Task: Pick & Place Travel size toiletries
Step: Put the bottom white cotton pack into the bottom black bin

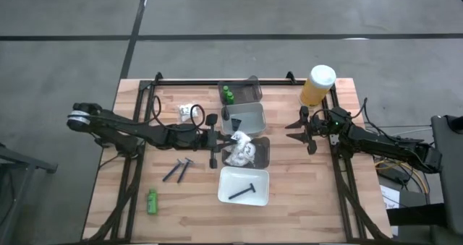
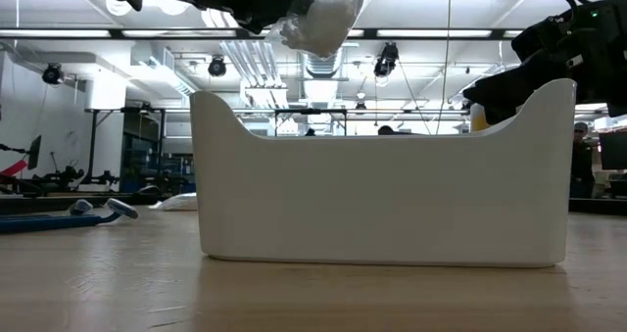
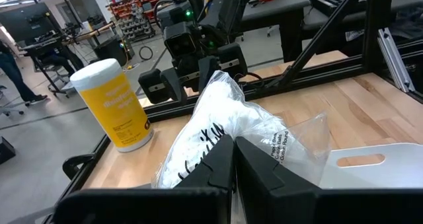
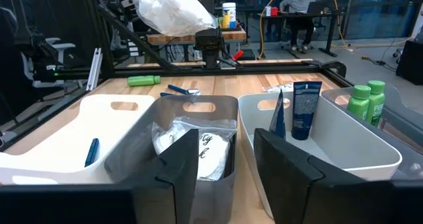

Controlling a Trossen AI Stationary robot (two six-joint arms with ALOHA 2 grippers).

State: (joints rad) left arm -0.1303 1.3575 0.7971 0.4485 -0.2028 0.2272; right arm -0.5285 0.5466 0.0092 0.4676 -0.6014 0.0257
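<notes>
The white tray (image 2: 382, 200) fills the low view up close. Above it hangs a white packet (image 1: 239, 139), pinched in the closed left gripper (image 1: 230, 138) over the dark tray (image 1: 265, 152), where more packets (image 4: 192, 148) lie. From there, a razor (image 1: 242, 191) lies in the white tray at six o'clock. Two green bottles (image 1: 228, 95) sit in a tray at twelve, two razors (image 1: 177, 170) on the table at eight, one bottle (image 1: 152, 201) farther at seven. At three o'clock the right gripper (image 1: 293, 128) hovers empty, fingers parted, by the yellow container (image 1: 317, 85).
</notes>
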